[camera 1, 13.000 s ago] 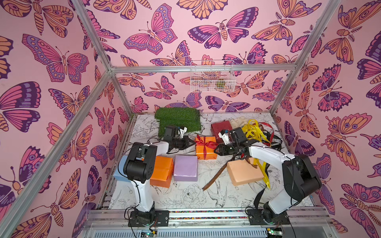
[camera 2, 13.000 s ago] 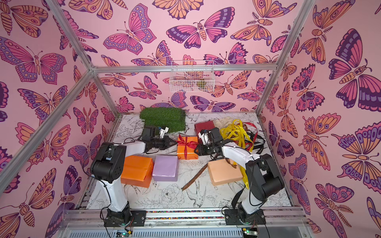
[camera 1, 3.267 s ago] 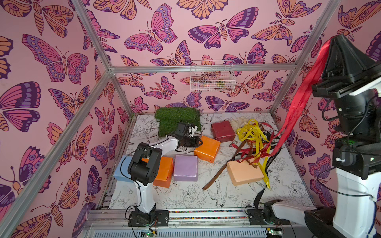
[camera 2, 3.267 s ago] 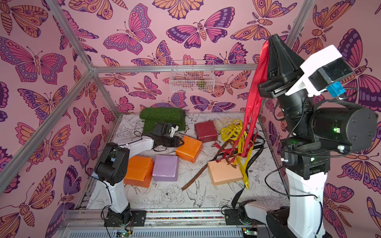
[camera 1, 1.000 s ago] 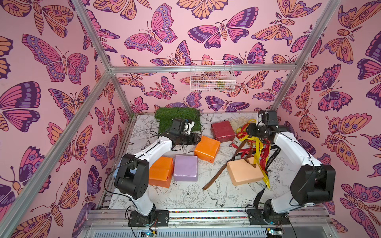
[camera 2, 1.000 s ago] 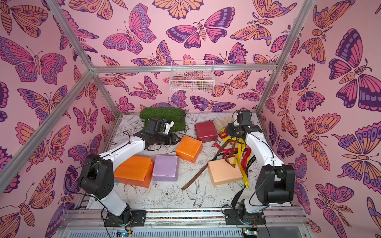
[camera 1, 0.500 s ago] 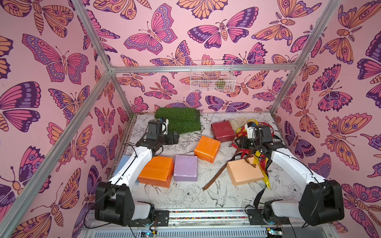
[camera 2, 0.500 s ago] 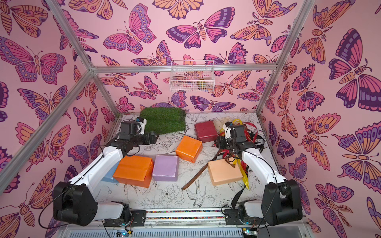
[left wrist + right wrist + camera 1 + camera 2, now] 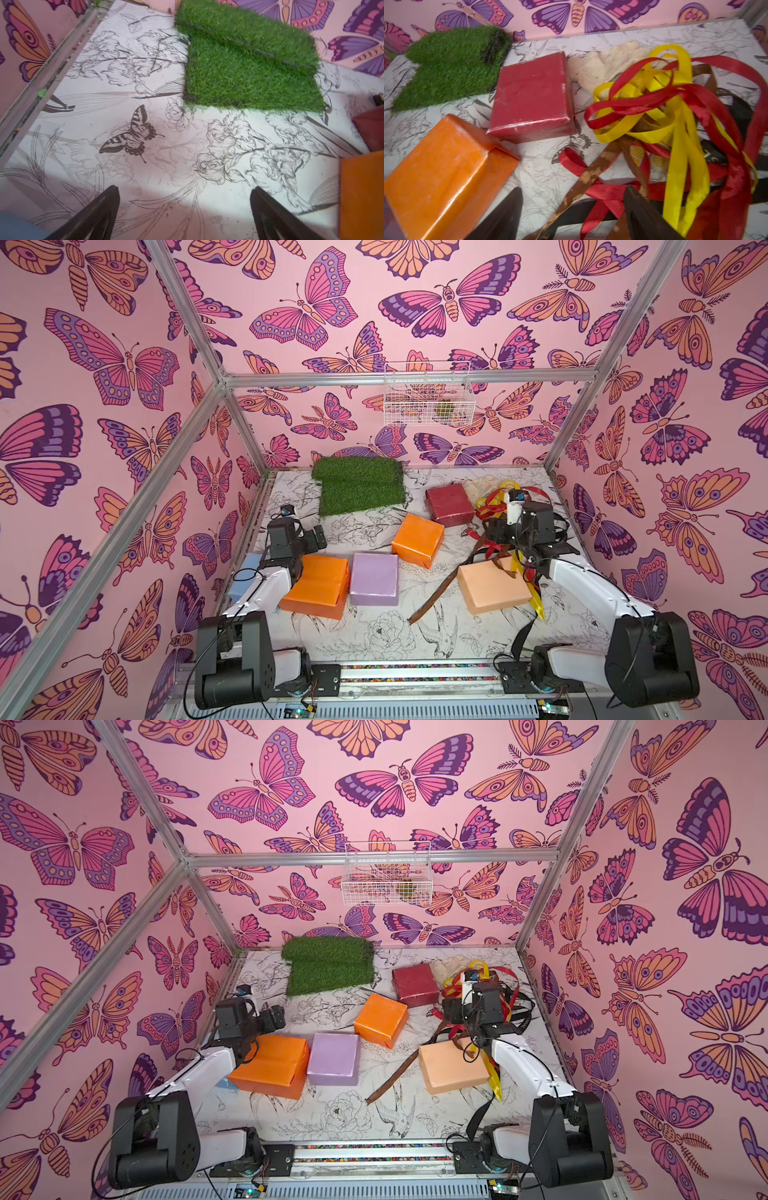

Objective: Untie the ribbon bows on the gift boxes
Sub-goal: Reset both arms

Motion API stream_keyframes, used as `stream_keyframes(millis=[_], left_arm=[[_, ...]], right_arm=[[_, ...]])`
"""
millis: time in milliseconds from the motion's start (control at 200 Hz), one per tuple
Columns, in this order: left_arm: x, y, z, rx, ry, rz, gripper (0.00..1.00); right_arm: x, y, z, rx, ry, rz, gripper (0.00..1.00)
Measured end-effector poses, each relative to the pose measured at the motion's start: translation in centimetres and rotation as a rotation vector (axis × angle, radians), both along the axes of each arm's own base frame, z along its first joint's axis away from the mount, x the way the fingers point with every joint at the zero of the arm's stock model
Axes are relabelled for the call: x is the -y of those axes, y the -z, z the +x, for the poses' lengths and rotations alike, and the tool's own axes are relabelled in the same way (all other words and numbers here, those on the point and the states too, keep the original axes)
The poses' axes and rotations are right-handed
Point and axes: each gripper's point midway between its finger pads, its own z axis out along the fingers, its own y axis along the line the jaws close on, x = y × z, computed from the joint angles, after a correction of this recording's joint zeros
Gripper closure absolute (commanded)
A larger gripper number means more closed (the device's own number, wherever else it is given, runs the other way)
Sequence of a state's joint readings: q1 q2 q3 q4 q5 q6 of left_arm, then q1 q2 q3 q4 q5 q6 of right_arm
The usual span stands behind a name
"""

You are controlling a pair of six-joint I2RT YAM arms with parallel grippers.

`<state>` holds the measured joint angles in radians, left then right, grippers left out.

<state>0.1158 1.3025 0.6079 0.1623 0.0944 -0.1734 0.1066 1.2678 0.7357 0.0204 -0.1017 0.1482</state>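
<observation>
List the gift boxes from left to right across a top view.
pale blue box → near orange box → lilac box → far orange box → dark red box → peach box

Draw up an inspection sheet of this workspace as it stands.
Surface: table, floral print in black and white.
Job's things: six gift boxes, no bow on any: near orange box, lilac box, far orange box, dark red box, peach box, pale blue box half hidden by the left arm. Ribbons heaped loose at rear right; brown ribbon trails beside the peach box.
Clutter: turf mat, folded; glove beside the dark red box.
Grippers: left gripper open over bare table; right gripper open over the ribbons.
Cables: thin black leads along both arms.
Surroundings: butterfly walls, metal frame, wire basket.
</observation>
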Motion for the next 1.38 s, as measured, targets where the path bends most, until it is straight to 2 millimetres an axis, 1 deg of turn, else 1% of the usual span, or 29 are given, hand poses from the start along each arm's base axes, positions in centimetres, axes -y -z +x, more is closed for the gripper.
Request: stream_keyframes(millis=[95,165,210,295,381,511,556,651,736,871,951,1067,1187,1267,1352,1382], left_arm=[[-1.1,1.2,-0.3,0.017,-0.035,-0.018,0.0],[-1.2,0.6,0.3,0.065,-0.029,-0.02,0.0],[-1.2,0.5,0.7,0.085,-0.025,-0.019,0.0],[-1.2,0.8,1.1,0.106,-0.022,-0.016,0.0],[-1.3,0.6,1.5,0.144,-0.02,-0.004,0.0],[-1.4,0.2,1.5,0.187,-0.018,0.018,0.0],[-1.6,0.0,1.5,0.211,-0.023,0.031,0.0],[-1.7,-0.4,1.3,0.268,-0.027,0.048,0.0],[-1.7,-0.7,1.3,0.292,-0.026,0.061,0.0],[-1.7,-0.7,1.5,0.302,-0.019,0.078,0.0],[-1.5,-0.8,1.5,0.304,-0.01,0.088,0.0],[-1.2,-0.7,1.7,0.302,0.004,0.108,0.0],[0.1,-0.7,2.2,0.315,0.045,0.141,0.0],[0.7,-0.9,2.8,0.338,0.067,0.167,0.0],[0.9,-0.9,3.0,0.348,0.074,0.183,0.0],[0.9,-0.9,3.0,0.349,0.073,0.185,0.0]], right_arm=[[2.6,0.6,0.0,0.028,0.076,-0.008,0.21],[3.9,0.9,0.0,0.038,0.114,-0.016,0.21],[4.3,1.0,0.0,0.048,0.126,-0.023,0.21],[4.8,1.0,0.2,0.081,0.142,-0.039,0.2],[5.5,1.5,0.0,0.105,0.162,-0.043,0.2],[7.0,2.1,-0.2,0.137,0.206,-0.048,0.2],[7.6,2.2,-0.1,0.165,0.222,-0.054,0.19],[8.2,2.8,0.2,0.164,0.236,-0.053,0.2],[8.6,3.2,0.3,0.159,0.243,-0.052,0.2],[8.4,3.0,0.7,0.187,0.234,-0.047,0.2],[8.3,3.3,0.4,0.21,0.229,-0.044,0.19],[8.0,4.4,-0.4,0.216,0.219,-0.039,0.19],[7.7,5.3,-1.0,0.237,0.205,-0.035,0.19],[7.6,6.1,-1.1,0.241,0.195,-0.034,0.19],[7.3,7.0,-0.8,0.238,0.177,-0.035,0.18],[7.3,7.4,-0.6,0.233,0.17,-0.036,0.16]])
